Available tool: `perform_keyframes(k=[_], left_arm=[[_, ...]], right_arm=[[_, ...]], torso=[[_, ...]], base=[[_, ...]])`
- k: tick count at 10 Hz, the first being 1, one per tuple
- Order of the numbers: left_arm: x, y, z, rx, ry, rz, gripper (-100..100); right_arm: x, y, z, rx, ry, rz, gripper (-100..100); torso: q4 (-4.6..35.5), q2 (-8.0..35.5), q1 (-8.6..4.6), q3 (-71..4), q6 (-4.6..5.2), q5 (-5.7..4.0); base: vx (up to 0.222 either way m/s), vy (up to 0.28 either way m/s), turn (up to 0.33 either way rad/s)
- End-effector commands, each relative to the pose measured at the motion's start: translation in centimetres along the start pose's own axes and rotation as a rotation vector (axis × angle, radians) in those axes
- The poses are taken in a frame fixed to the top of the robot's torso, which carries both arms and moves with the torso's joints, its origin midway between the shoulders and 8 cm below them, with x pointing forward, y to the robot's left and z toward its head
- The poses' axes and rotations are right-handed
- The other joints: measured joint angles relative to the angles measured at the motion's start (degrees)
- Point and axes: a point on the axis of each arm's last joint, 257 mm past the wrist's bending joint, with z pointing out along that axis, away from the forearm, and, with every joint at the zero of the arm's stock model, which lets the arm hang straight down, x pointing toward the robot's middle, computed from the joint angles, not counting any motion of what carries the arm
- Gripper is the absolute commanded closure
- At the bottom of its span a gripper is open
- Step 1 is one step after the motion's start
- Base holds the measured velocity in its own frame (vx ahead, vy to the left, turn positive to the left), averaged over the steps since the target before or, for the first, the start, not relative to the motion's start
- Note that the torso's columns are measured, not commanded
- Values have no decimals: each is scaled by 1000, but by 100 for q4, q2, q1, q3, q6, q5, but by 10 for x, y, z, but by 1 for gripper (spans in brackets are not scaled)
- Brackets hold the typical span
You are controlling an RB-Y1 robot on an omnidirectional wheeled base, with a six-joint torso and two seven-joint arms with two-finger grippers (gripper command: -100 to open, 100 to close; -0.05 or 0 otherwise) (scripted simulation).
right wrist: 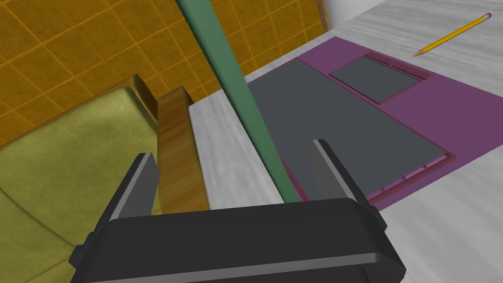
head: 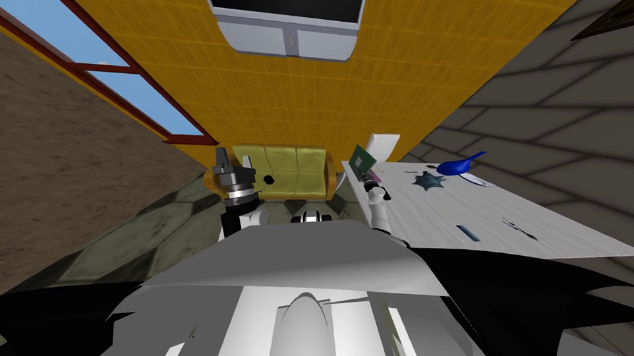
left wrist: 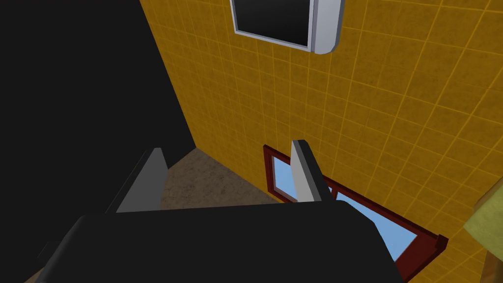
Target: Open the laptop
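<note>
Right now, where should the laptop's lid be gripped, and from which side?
Probably the green lid by its thin near edge, from the sofa side: it stands raised, edge-on between the open fingers of the right gripper, one finger behind it, one on the keyboard side.

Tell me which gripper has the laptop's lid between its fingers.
The right gripper: its open fingers straddle the green lid, raised off the purple base. The left gripper, also open, is held up by the sofa, holding nothing.
</note>
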Motion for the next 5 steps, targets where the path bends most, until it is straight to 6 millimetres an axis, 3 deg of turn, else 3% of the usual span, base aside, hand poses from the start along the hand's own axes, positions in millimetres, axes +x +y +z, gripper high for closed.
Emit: perform_keyframes(k=[1,5], left_arm=[[0,0,0,0,0,0,0],[0,0,0,0,0,0,0]], right_arm=[[1,-7,6,22,3,82,-100],[9,-26,17,79,14,259,-100]], torso=[[-5,-15,9,-10,-1,3],[-1,-1,1,-1,-4,1]], base=[[-40,-34,77],[-88,-51,96]])
